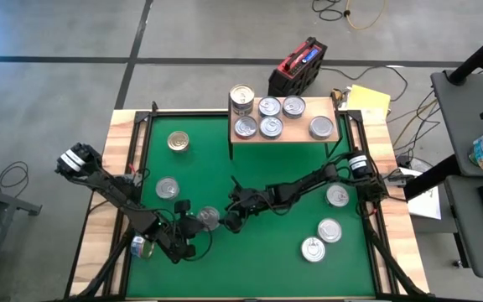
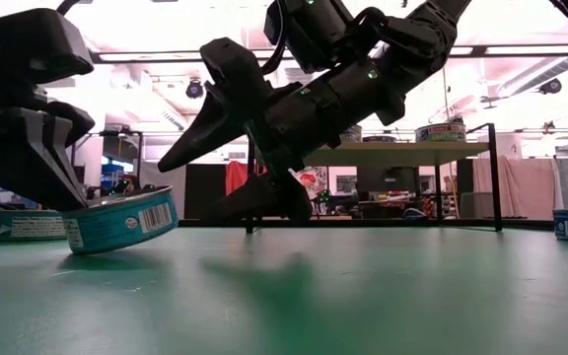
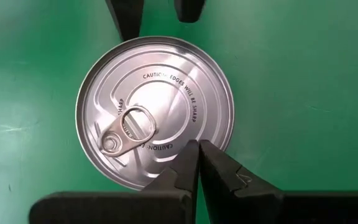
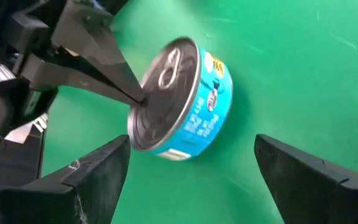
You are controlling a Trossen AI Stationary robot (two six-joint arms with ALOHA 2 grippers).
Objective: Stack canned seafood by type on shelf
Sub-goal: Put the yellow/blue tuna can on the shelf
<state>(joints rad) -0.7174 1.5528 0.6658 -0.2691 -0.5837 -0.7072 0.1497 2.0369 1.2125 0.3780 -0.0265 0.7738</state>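
**Tilted blue tin between two grippers on the green mat**

From where I stand, the short round tin with a silver pull-tab lid and a bright blue paper label (image 4: 182,102) sits a little left of the middle of the large green mat (image 1: 258,193). It is tipped up: one edge rests on the mat and the other is raised, so the barcode on its side wall shows in the low view. The lid is ribbed in rings, with an oval pull tab off-centre and raised lettering warning of sharp edges around it.

The left gripper (image 3: 197,155) has its two dark fingers pressed fully together, their tips touching the tin's lid near the rim; they clamp nothing between them. The right gripper (image 4: 191,168) reaches in from the other side with its fingers spread wide, one on each side of the tin and clear of it, holding nothing.

Behind, the small light-wood shelf on thin black legs (image 1: 282,132) stands at the mat's far edge, carrying six silver-topped tins, one of them a taller stack at its left end. A gold-topped tin (image 1: 178,141) lies on the mat toward the far left, and other silver tins lie scattered to the left and right.
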